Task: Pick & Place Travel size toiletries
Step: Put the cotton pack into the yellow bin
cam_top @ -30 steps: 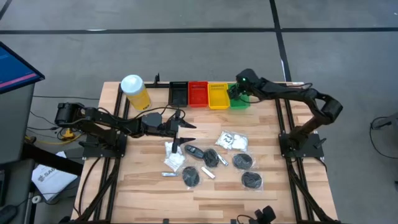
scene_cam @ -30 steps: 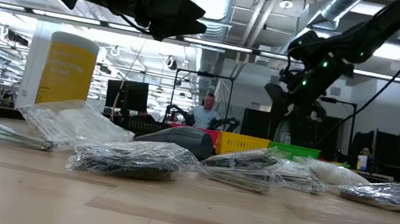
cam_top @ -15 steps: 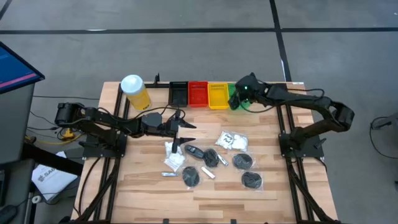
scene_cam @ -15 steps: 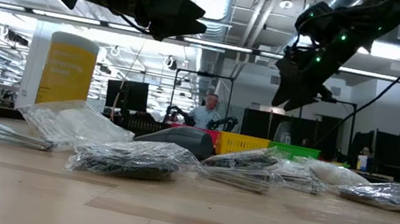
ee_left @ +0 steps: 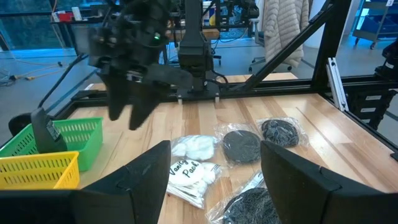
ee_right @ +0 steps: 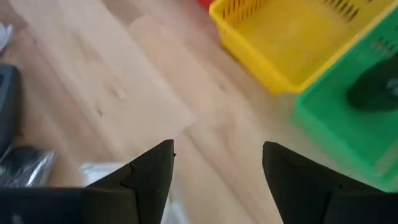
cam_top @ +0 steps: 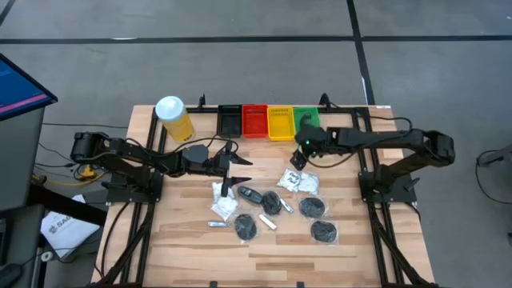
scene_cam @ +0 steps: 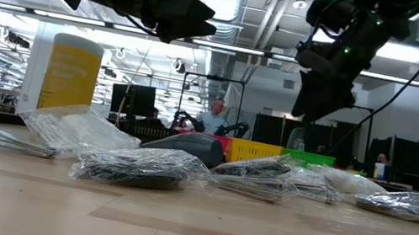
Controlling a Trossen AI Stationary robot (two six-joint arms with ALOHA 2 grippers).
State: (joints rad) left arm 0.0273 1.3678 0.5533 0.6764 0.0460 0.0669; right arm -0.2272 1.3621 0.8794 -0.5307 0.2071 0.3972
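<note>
The right gripper hung above the table, fingers spread and empty. The left gripper hovered mid-table, fingers apart.

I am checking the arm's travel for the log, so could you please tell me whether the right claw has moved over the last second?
Yes. In the high view the right claw has pulled back off the green tray toward the white sachet.

In the right wrist view a dark round thing lies in the green plastic mesh tray, cut off by the edge and too blurred to name. The clear-wrapped white sachet there is half hidden behind the arm's own fingers. From above, the small silver tube shows no detail.
</note>
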